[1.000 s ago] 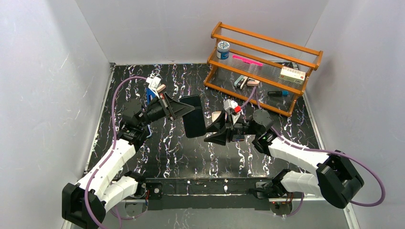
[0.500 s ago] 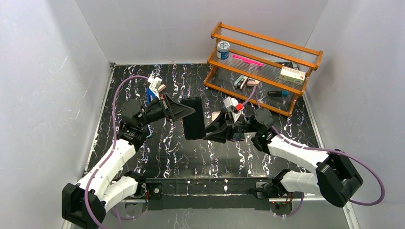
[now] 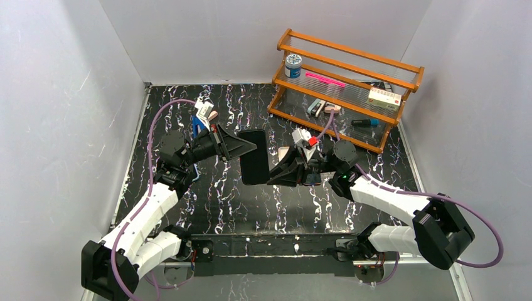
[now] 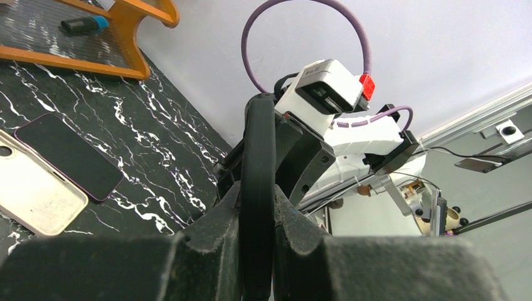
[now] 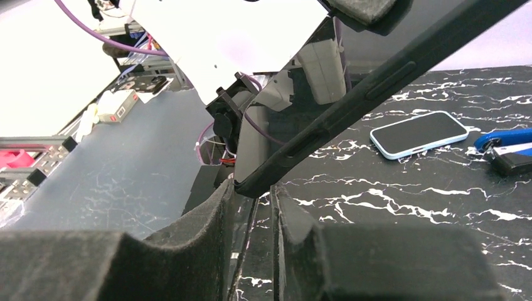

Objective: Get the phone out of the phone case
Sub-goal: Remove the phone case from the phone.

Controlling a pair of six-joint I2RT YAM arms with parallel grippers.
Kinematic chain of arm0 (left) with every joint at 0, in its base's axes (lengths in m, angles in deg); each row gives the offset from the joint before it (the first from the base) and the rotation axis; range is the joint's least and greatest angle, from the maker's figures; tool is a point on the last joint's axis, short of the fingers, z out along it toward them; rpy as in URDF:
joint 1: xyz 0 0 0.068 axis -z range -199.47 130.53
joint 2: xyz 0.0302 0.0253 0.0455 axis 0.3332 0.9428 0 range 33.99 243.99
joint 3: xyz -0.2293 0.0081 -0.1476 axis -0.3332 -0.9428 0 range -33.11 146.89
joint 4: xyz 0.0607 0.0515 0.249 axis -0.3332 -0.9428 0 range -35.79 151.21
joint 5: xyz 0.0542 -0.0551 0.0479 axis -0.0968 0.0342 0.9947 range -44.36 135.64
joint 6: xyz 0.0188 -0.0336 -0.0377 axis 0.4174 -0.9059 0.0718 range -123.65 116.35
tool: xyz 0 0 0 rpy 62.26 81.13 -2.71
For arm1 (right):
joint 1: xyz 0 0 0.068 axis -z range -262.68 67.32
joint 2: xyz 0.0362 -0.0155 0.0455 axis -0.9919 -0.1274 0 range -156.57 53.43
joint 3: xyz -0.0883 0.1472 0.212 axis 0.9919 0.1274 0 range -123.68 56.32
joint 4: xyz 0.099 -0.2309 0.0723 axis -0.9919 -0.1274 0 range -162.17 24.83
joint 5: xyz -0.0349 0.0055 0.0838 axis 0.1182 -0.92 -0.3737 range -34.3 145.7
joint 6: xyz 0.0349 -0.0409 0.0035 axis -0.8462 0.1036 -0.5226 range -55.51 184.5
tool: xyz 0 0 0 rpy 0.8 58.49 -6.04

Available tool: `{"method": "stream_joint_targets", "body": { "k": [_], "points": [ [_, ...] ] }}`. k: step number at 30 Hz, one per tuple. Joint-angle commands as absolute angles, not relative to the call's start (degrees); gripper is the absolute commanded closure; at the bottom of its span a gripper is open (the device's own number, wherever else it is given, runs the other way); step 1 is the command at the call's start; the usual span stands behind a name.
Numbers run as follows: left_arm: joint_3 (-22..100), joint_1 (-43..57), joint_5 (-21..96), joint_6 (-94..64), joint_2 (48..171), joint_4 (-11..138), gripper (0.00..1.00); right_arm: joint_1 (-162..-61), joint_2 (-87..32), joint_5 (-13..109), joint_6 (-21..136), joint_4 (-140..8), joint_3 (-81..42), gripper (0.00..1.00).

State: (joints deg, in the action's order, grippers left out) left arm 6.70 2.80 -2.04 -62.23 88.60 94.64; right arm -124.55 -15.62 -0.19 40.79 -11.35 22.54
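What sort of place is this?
Probably a robot test cell: white walls box in a black marbled table, a left arm and right arm bolted at its near edge, a wooden rack of small props.

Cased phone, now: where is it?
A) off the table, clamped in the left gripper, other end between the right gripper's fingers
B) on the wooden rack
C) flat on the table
A: the cased phone sits edge-on in the left gripper, its far corner inside the right gripper, above the table.
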Motion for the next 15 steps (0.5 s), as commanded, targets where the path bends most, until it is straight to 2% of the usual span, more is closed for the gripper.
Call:
{"method": "stream_joint_targets", "body": {
  "k": [1,8,15],
  "points": [
    [9.14,2.99,-2.44,-66.26,88.02,97.86,1.0,-124.84,-16.02,-3.18,46.44,-10.46,18.97,0.8],
    [9.03,3.56,-1.78,-67.75,88.22,97.86,1.0,-124.82,-16.71,-2.62,52.78,-15.75,15.73,0.88],
    [8.6,4.02,-1.55,-67.74,87.31,97.86,1.0,-124.73,-17.39,7.17,51.11,-17.76,14.16,0.98]
  ]
}}
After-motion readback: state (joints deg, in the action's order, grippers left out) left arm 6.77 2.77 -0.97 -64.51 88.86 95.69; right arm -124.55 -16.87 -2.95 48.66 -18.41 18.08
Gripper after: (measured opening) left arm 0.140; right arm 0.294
